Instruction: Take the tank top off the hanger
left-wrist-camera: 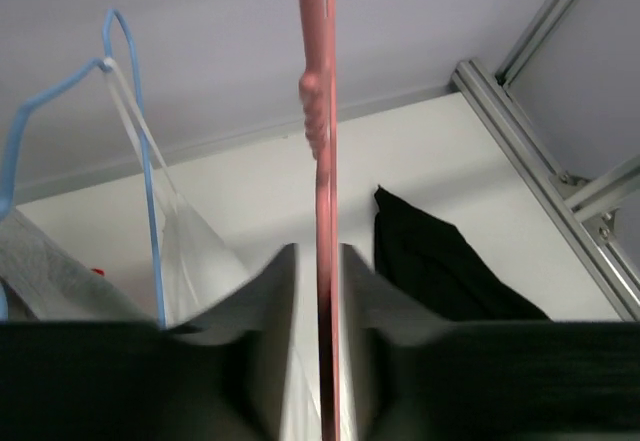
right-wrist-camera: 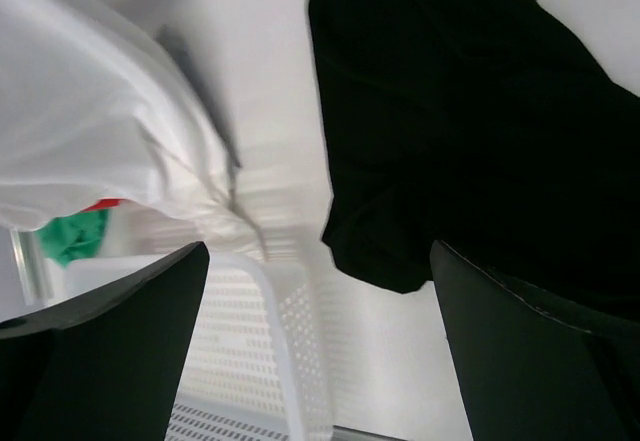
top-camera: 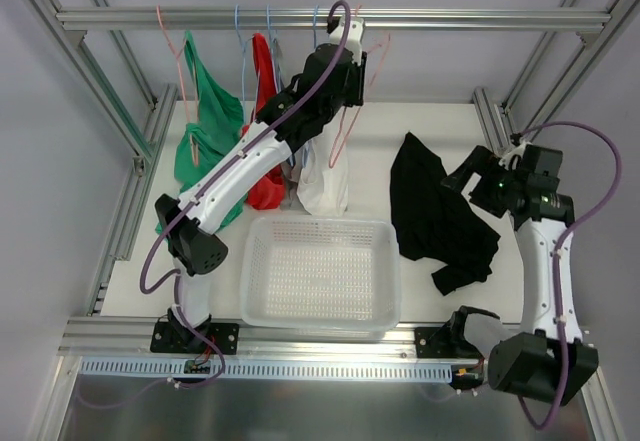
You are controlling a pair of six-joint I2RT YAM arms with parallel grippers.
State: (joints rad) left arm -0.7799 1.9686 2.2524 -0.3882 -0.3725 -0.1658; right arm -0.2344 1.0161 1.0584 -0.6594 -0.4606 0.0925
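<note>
Seemingly done: tank top (top-camera: 432, 211) lay on table (top-camera: 440, 131), L gripper (left-wrist-camera: 320, 261) was opening around bare hanger (left-wrist-camera: 313, 91), R gripper (right-wrist-camera: 318, 251) gaped wide, empty. Next prob. needed hanger fully let go.

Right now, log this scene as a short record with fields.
tank top: black, off the hanger, crumpled on the table right of the basket
hanger: pink, bare, up near the rail; hook hidden
left fingers: slightly open and opening around the hanger
right fingers: open, holding nothing, at the tank top's edge
basket: white, centre near edge
task state: tank top looks already removed
</note>
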